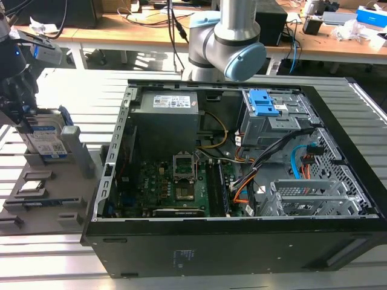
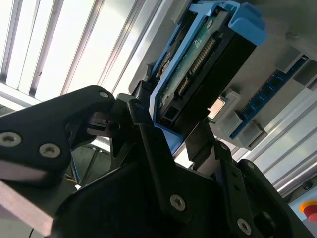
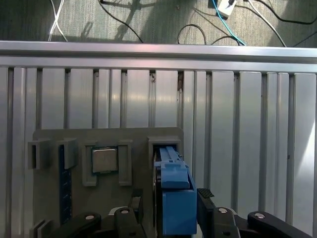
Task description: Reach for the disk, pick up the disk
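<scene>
The disk, silver with a white-and-blue label and a blue bracket, stands on edge in a slot of the grey fixture at the exterior view's left. My gripper comes down on it from above. In the second wrist view the two black fingers are on either side of the disk, but my gripper is still open. In the first wrist view the disk's blue bracket sits between the fingers, with its far end still inside the slot.
The grey fixture also holds a processor chip and a blue memory stick. An open computer case lies to the exterior view's right, a blue drive-bay clip inside it. The fixture rests on a slatted metal table.
</scene>
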You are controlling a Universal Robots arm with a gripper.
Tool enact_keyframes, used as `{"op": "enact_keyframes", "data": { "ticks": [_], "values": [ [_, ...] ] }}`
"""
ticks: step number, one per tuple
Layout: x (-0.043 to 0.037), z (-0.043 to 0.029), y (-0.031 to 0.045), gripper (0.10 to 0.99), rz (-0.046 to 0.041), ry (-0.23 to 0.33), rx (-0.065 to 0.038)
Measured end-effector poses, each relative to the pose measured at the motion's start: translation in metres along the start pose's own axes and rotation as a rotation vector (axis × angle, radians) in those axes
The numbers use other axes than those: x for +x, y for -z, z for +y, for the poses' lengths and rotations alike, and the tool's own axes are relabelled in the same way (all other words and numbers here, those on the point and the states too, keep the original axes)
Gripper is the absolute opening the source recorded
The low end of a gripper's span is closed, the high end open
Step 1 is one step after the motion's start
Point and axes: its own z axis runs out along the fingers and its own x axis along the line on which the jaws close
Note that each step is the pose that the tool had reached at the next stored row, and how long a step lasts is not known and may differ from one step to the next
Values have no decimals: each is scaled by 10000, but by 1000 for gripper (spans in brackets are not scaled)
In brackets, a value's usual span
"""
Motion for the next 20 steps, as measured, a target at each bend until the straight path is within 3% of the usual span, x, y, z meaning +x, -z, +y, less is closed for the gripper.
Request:
{"op": "enact_keyframes", "data": {
  "ticks": [11,20],
  "values": [
    [-1,58,-9,541,-2,2,10],
    [-2,61,-50,541,0,2,8]
  ]
}}
